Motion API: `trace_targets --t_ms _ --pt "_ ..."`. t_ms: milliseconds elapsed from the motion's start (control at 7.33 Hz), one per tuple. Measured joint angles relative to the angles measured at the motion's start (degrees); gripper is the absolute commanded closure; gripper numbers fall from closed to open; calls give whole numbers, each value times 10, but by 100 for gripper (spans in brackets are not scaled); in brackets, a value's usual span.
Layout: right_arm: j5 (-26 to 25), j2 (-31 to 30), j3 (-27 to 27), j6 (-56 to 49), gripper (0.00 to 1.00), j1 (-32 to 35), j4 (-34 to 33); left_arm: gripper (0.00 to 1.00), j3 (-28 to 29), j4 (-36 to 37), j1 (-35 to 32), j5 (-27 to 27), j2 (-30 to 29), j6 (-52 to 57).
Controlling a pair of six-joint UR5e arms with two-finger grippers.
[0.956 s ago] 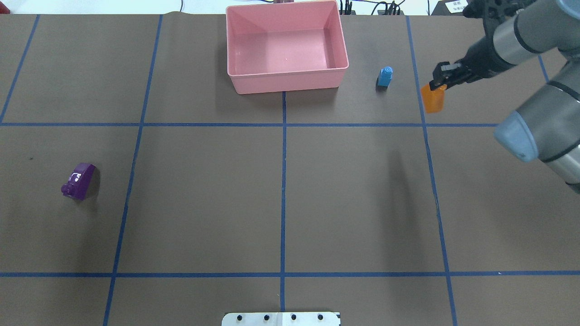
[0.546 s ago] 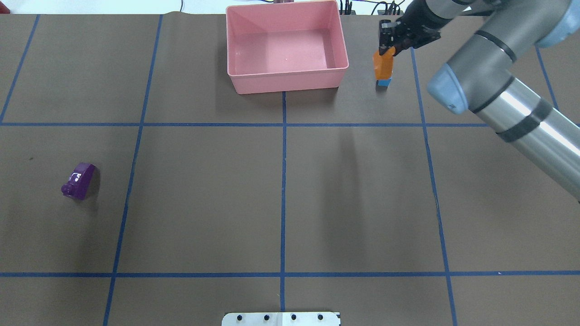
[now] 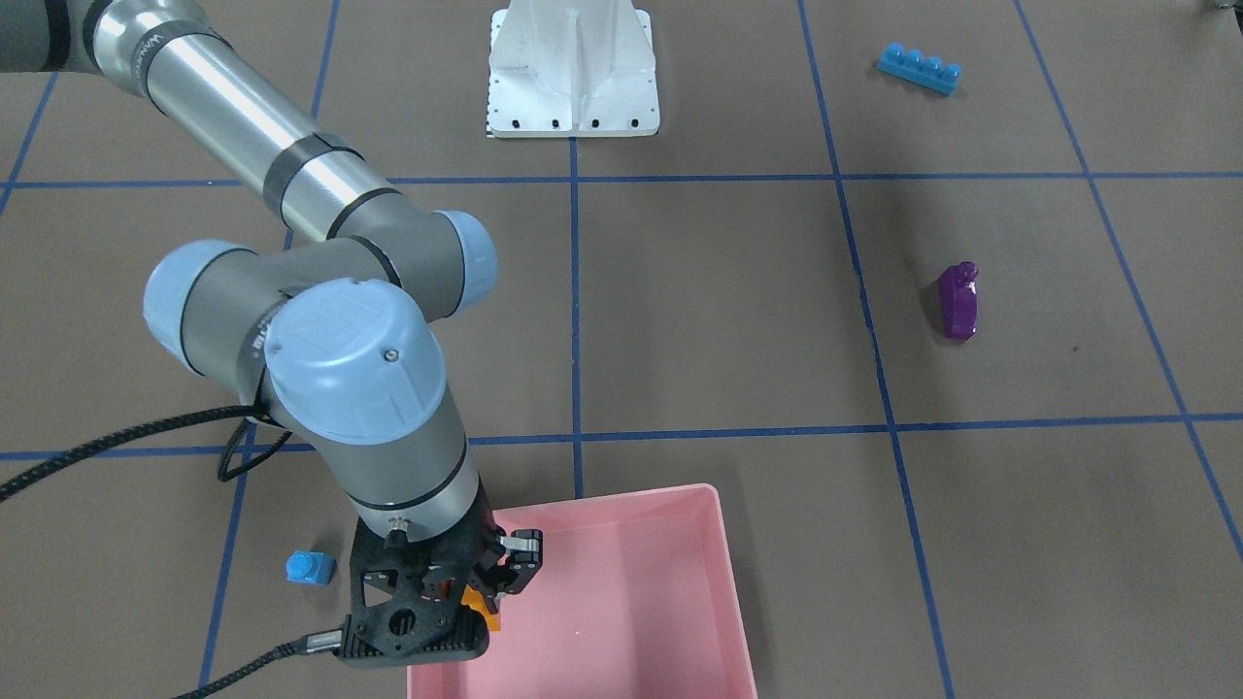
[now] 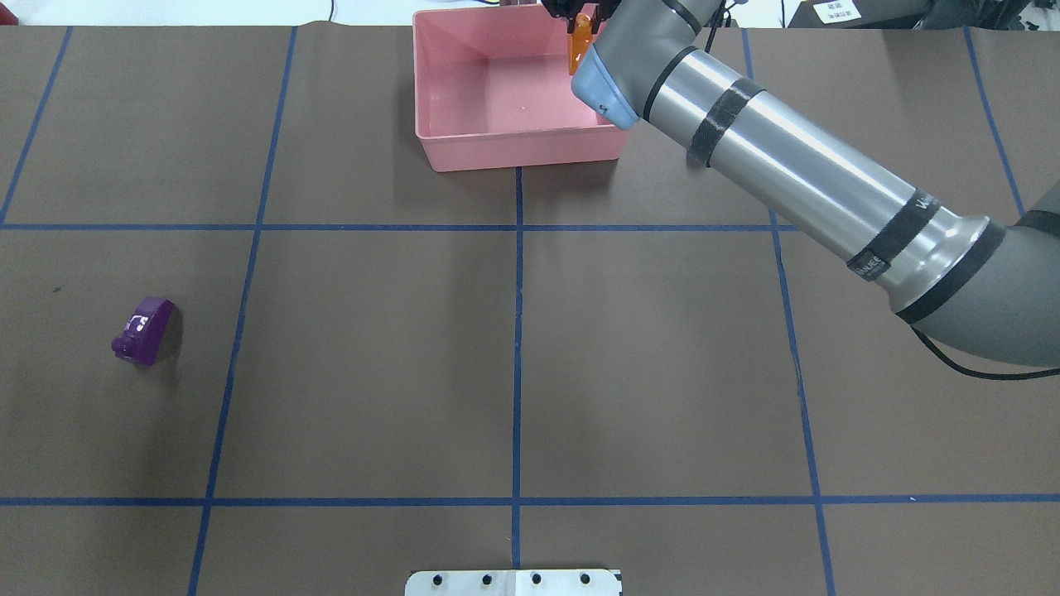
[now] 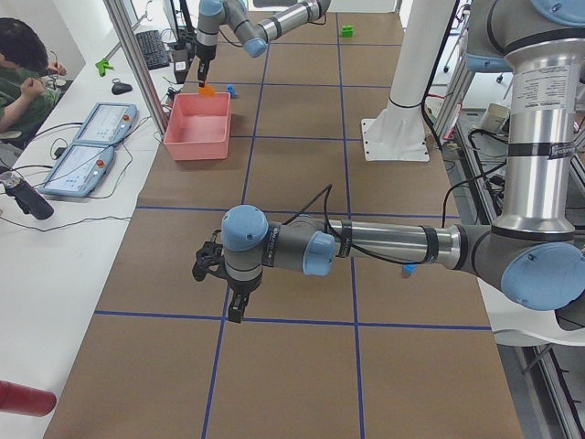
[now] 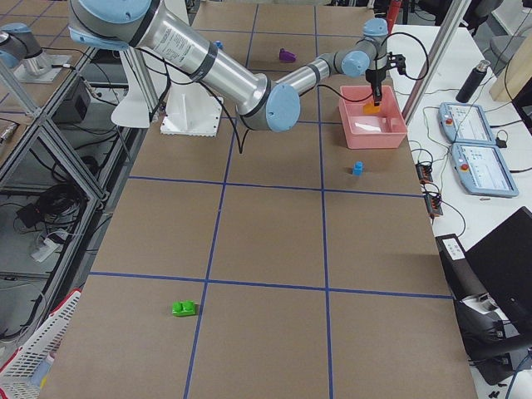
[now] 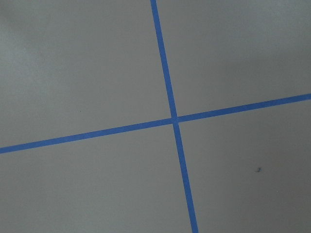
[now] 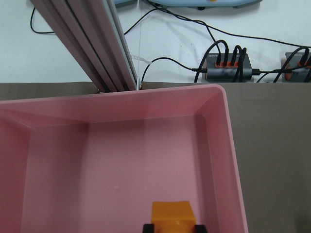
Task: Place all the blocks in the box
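Note:
My right gripper [image 3: 497, 581] is shut on the orange one-stud brick [image 4: 580, 43] and holds it above the right part of the pink box [image 4: 505, 151]. In the right wrist view the brick [image 8: 171, 212] hangs over the box floor [image 8: 112, 165]. The small blue brick [image 3: 311, 567] stands on the table beside the box. The purple brick [image 4: 144, 331] lies far left. The long blue brick [image 3: 919, 70] lies near the robot base. The green brick [image 6: 184, 308] lies far off at the right end. My left gripper [image 5: 237, 309] hovers high over the table; it is empty, but I cannot tell whether it is open or shut.
The white robot base [image 3: 573, 73] stands at the table's near middle. Blue tape lines [image 7: 172, 119] divide the brown table into squares. Cables and a hub [image 8: 228, 65] lie behind the box. An operator [image 5: 23, 69] sits by the far edge.
My right gripper has carried the orange brick to the left, from over the small blue brick to above the pink box. The purple brick has not moved.

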Motion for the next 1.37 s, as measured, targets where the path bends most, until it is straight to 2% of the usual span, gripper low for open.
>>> trace_targets --t_ms 137,410,683,819,956,1092,1229,1365 --pt "-12 7 -33 -1 1 -6 26 0 0 0 0 0 0 0" --pt "-32 10 -52 -2 1 -16 39 0 -1 -1 1 0 -1 0" --pt "-29 10 -48 -6 1 -13 32 0 -2 -17 5 1 -2 -3" --pt "-10 8 -27 -12 1 -5 5 0 -5 -31 21 0 -3 -12" --pt "12 0 21 -32 1 4 -56 0 -10 -56 53 0 -4 -39" --pt "25 -22 96 -61 1 10 -133 0 -12 -97 95 3 -3 -90" --pt "33 -68 188 -85 1 14 -193 0 -13 -143 141 6 -3 -156" --pt "45 -135 285 -99 1 18 -225 0 -15 -179 185 10 -3 -221"
